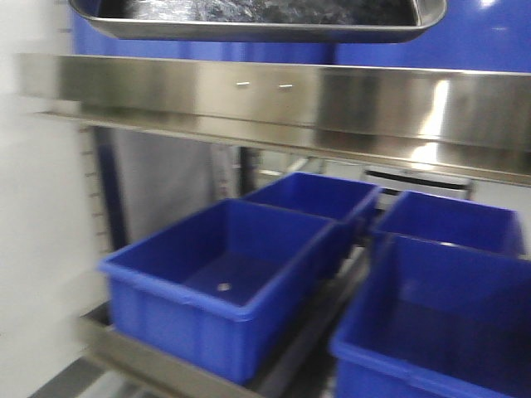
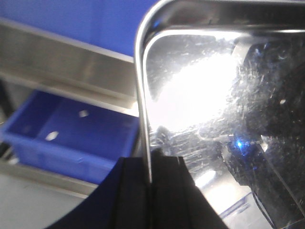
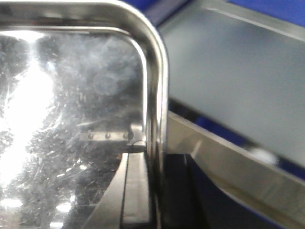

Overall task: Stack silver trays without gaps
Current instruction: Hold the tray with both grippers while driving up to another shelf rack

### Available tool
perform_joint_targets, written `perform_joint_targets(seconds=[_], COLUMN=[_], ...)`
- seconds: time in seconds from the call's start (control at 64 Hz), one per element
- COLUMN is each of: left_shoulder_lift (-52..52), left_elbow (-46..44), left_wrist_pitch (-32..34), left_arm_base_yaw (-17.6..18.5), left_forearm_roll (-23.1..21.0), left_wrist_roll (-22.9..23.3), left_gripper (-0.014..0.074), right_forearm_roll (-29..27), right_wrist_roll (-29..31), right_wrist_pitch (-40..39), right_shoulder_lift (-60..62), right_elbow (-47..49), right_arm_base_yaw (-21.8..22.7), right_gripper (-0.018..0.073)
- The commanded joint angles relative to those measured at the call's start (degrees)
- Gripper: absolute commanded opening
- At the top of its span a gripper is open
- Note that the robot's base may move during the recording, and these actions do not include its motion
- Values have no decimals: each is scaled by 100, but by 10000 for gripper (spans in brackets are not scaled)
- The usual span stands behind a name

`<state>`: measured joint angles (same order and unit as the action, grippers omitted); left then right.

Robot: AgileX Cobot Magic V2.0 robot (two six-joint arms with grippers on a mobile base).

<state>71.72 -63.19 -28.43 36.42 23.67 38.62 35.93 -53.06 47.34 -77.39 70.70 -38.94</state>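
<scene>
One silver tray (image 1: 257,25) hangs at the top of the front view, above the steel shelf rail (image 1: 274,104); only its underside and rim show. In the left wrist view my left gripper (image 2: 150,164) is shut on the tray's left rim (image 2: 141,95), one black finger on each side of the thin edge. My right gripper (image 3: 153,162) is shut on the tray's right rim (image 3: 157,86), one finger inside the shiny pan (image 3: 71,119) and one outside. Neither gripper shows in the front view.
Several blue plastic bins stand on the lower shelf: one at front left (image 1: 216,282), one behind it (image 1: 319,199), one at front right (image 1: 440,323) and one at back right (image 1: 452,220). A white wall (image 1: 41,249) closes the left side. Blue surface behind the tray.
</scene>
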Motion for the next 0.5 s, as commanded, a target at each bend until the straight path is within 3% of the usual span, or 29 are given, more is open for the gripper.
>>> perform_joint_targets(seconds=[0.0,0.484], left_shoulder_lift=[-61,-61], left_elbow=[-90,-90], left_wrist_pitch=[1020,1020], left_arm_base_yaw=[146,146], left_forearm_roll=[-104,-104], left_wrist_roll=[-21,-21], left_gripper=[-18,-18], right_forearm_roll=[-66,-66], right_wrist_roll=[52,52], right_wrist_pitch=[-3628,-3628], right_shoulder_lift=[-10,-10], right_elbow=[75,75], right_arm_base_yaw=[-87,-87], right_gripper=[-76,-76])
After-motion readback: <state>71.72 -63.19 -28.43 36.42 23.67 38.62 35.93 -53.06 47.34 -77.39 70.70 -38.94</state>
